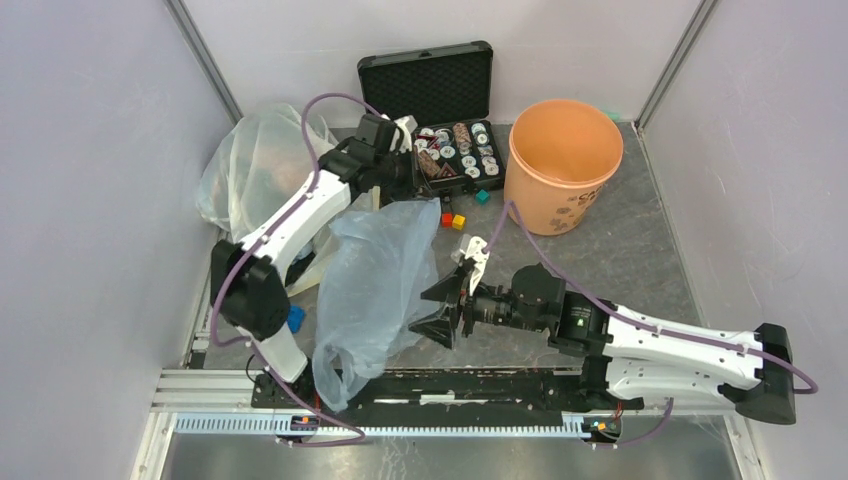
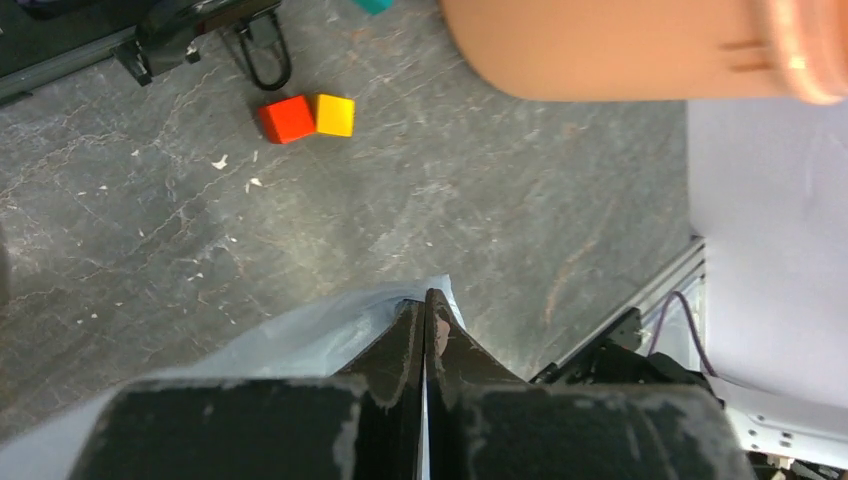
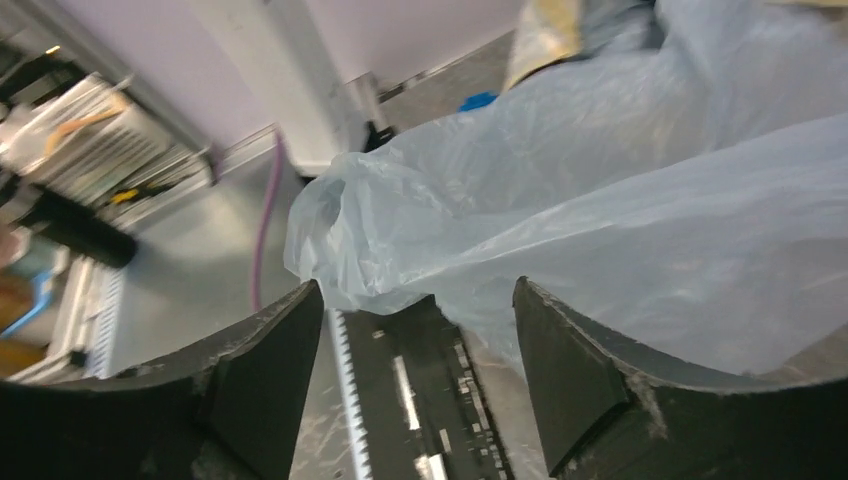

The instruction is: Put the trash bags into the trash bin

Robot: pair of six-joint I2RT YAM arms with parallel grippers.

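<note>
The pale blue trash bag (image 1: 370, 290) hangs by its top edge from my left gripper (image 1: 400, 192) and drapes down to the near rail. In the left wrist view the left gripper (image 2: 425, 300) is shut on a fold of the bag (image 2: 300, 340), above the table. My right gripper (image 1: 442, 310) is open and empty, just right of the bag's middle. In the right wrist view the bag (image 3: 600, 220) fills the space ahead of the right gripper (image 3: 415, 300), not between the jaws. The orange-tan trash bin (image 1: 560, 205) stands upright at the back right and also shows in the left wrist view (image 2: 600, 50).
An open black foam-lined case (image 1: 430, 85) with small parts stands at the back. A large yellowish bag (image 1: 255, 165) lies at the back left. Red (image 1: 446, 219), yellow (image 1: 458, 222) and teal (image 1: 482, 197) cubes lie between the case and the bin. A blue object (image 1: 295, 318) lies near the left arm.
</note>
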